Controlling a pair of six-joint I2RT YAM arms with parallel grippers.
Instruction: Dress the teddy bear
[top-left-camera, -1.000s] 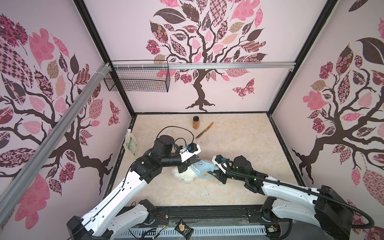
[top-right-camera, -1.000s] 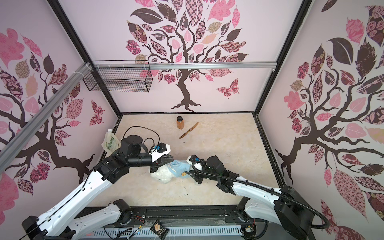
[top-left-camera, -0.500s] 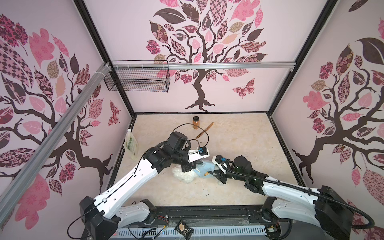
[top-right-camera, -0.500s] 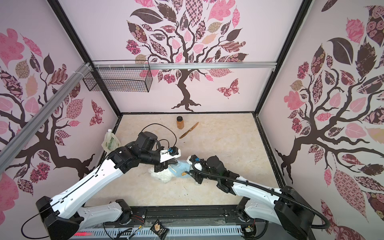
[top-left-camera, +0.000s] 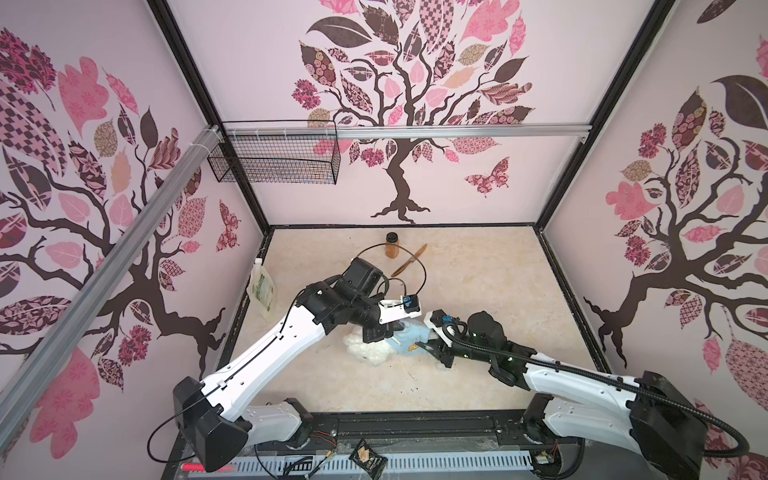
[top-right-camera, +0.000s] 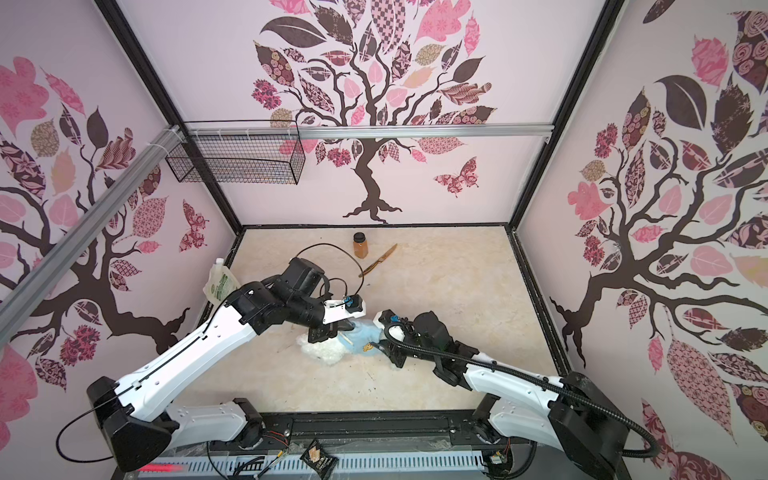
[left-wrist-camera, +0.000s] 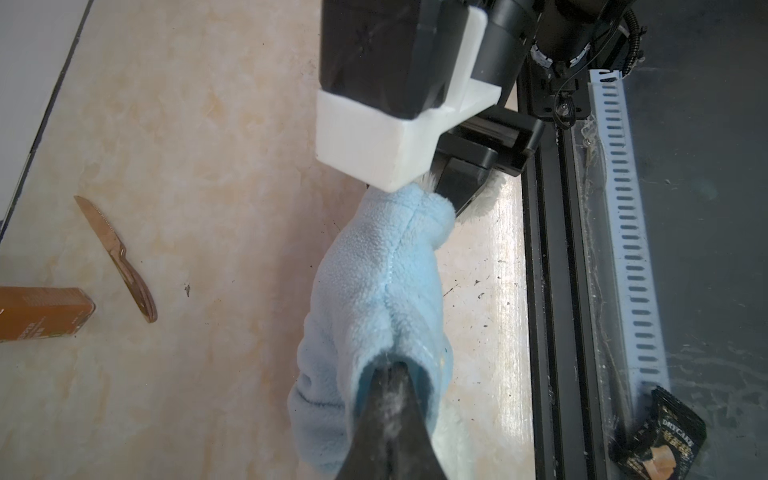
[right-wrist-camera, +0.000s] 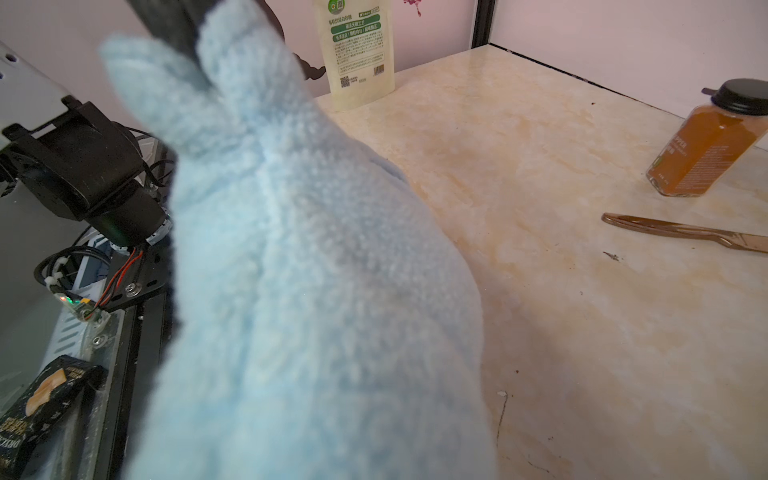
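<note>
Your left claw is pinched together on the light blue shirt. The right claw is at the shirt's other end, and I can't tell its grip. The teddy bear is lying on the bench, partly under the shirt.

**A:** anyone catching what the arms are doing rn?

**B:** left arm is stretching out from its base and bending down over the teddy bear. left gripper is pointing down right above it, jaws pressing together on the light blue shirt.

**A:** and the other one?

**B:** right arm is lying low, reaching in from the bear's other side. right gripper is sitting just beside the bear, fingers at the shirt's opposite end, can't tell its grip though. the two grippers are facing each other across it.
</note>
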